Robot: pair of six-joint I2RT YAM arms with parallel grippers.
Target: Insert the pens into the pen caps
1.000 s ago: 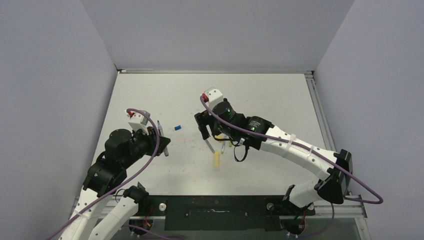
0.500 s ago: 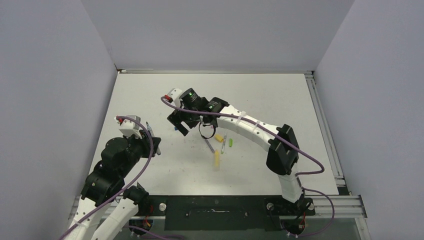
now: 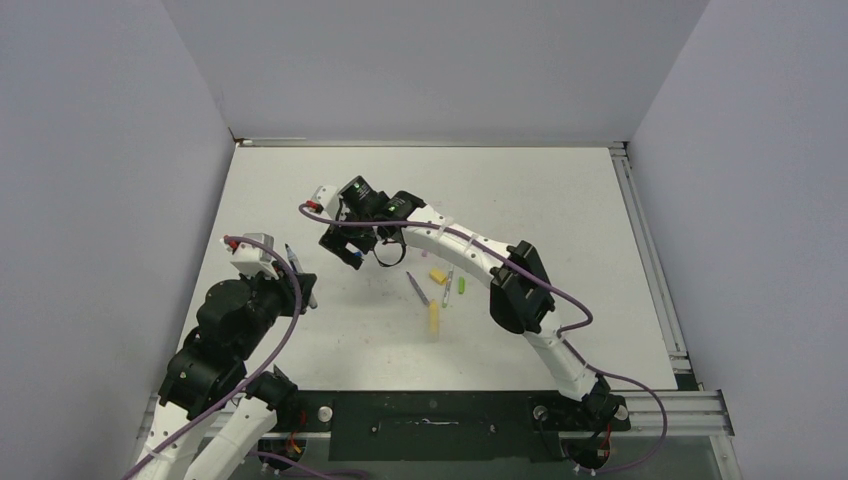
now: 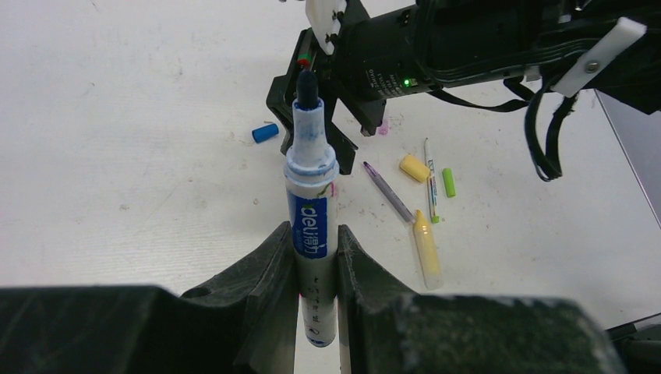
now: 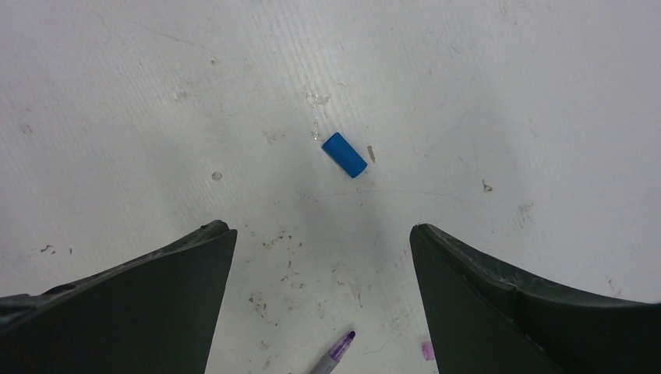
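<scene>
My left gripper (image 4: 316, 253) is shut on the white-grey pen with the blue tip (image 4: 312, 195) and holds it off the table, tip pointing away; both also show in the top view, gripper (image 3: 300, 287) and pen (image 3: 296, 266). My right gripper (image 5: 321, 229) is open and empty, well above the table, with the blue cap (image 5: 344, 154) lying a little beyond its fingertips. The blue cap also shows in the left wrist view (image 4: 265, 133). The purple pen's tip (image 5: 335, 352) and a pink-purple cap (image 5: 427, 348) lie between the right fingers, nearer the wrist.
Right of the right gripper (image 3: 343, 250) lie the purple pen (image 3: 417, 288), the yellow cap (image 3: 437, 275), the thin grey-green pen (image 3: 447, 287), the green cap (image 3: 461, 285) and the yellow marker (image 3: 433, 318). Walls close the table's back and sides.
The right arm has swung left from over the pen cluster to over the blue cap, jaws open. The left gripper has drawn back left with the blue-tipped pen.
</scene>
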